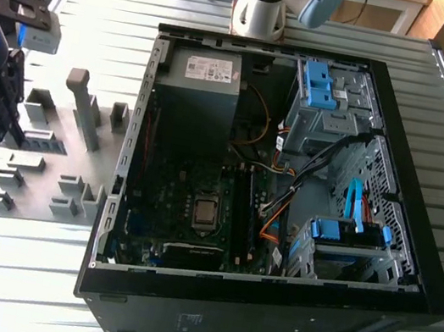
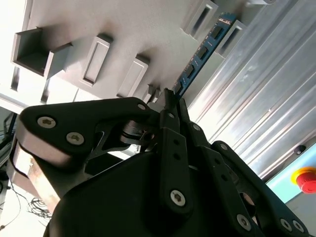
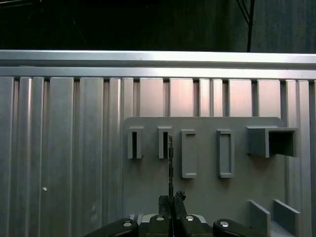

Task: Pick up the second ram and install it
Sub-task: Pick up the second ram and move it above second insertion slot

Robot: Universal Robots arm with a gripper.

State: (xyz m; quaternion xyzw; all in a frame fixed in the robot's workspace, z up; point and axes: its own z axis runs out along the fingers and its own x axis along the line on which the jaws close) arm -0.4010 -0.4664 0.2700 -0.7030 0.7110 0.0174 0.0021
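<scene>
Grasp looks made: black hand (image 2: 170, 96) clamped on thin blue circuit-board ram stick (image 2: 202, 49) at grey slotted holder (image 3: 207, 192); seating it in the open black computer case (image 1: 409, 276) not yet done.

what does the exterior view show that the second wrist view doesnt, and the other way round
Exterior view: the open computer case, with its motherboard and the blue drive-bay clips inside.

Second wrist view: a close look at the gripper shut on the second ram, a thin blue stick with dark chips, plus a red button past the table slats.

Both: the gripper at the grey slotted holder, which lies on the ribbed metal table.
</scene>
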